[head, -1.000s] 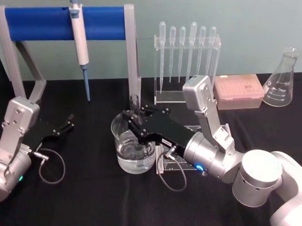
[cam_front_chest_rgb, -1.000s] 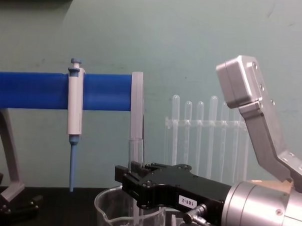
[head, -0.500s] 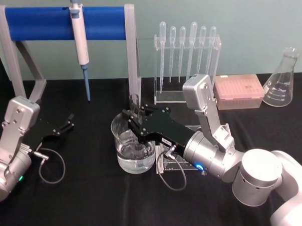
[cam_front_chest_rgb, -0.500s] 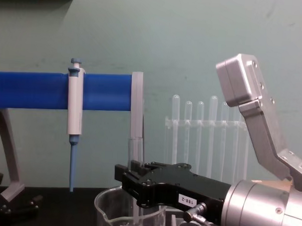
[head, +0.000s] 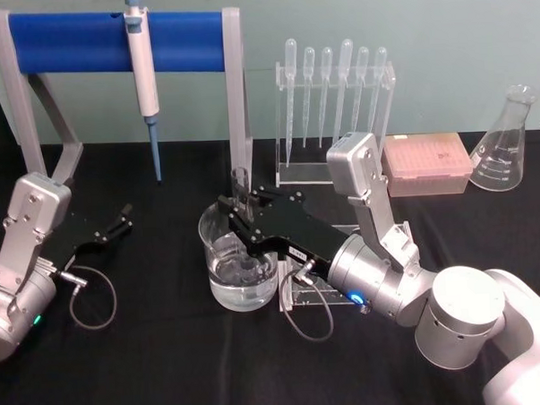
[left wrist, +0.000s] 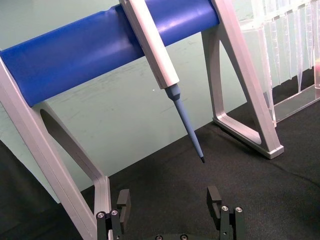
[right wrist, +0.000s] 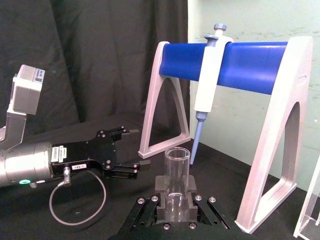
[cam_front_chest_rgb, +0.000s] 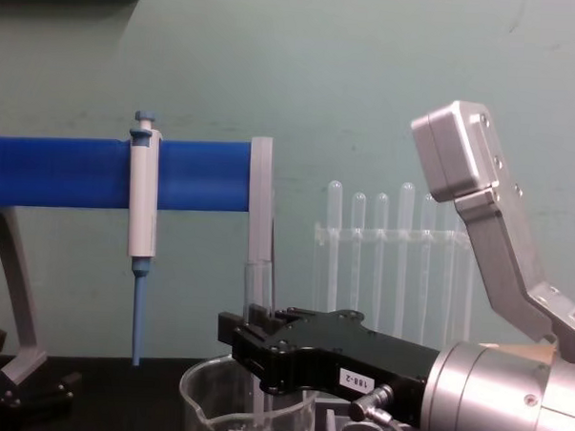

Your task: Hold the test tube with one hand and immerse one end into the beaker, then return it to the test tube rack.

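Right tool: clenched on the test tube, which it grips upright at mid-length.
Test tube: lower end down inside the beaker, open rim standing above the tool.
Beaker: part-filled with clear liquid, mid-table on the black table.
Left tool: released, fingers spread, low at the table's left, well apart from the beaker.
Far side: pipettor hanging on a blue-barred stand; pipette rack to its right.

White label, seemingly "188-2", on right end effector
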`<action>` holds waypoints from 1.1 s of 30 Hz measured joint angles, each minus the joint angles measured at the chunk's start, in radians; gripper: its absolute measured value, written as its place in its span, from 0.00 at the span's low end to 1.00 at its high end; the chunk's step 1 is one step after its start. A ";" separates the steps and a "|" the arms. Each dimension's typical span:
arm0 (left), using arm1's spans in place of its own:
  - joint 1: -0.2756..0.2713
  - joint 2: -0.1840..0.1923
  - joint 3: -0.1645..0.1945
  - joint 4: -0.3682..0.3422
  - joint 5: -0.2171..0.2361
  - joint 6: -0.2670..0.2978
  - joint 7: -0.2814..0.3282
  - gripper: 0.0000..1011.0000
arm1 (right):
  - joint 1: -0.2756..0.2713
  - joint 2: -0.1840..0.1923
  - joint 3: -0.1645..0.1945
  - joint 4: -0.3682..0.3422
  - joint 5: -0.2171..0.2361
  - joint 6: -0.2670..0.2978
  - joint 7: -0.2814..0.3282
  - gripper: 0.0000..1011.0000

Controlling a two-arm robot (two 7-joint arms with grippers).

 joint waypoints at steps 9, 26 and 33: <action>0.000 0.000 0.000 0.000 0.000 0.000 0.000 0.99 | 0.000 0.000 0.000 0.000 0.000 0.000 0.000 0.22; 0.000 0.000 0.000 0.000 0.000 0.000 0.000 0.99 | 0.000 0.000 0.000 0.000 0.000 0.000 0.000 0.22; 0.000 0.000 0.000 0.000 0.000 0.000 0.000 0.99 | 0.000 0.000 0.000 0.000 0.000 0.000 0.000 0.22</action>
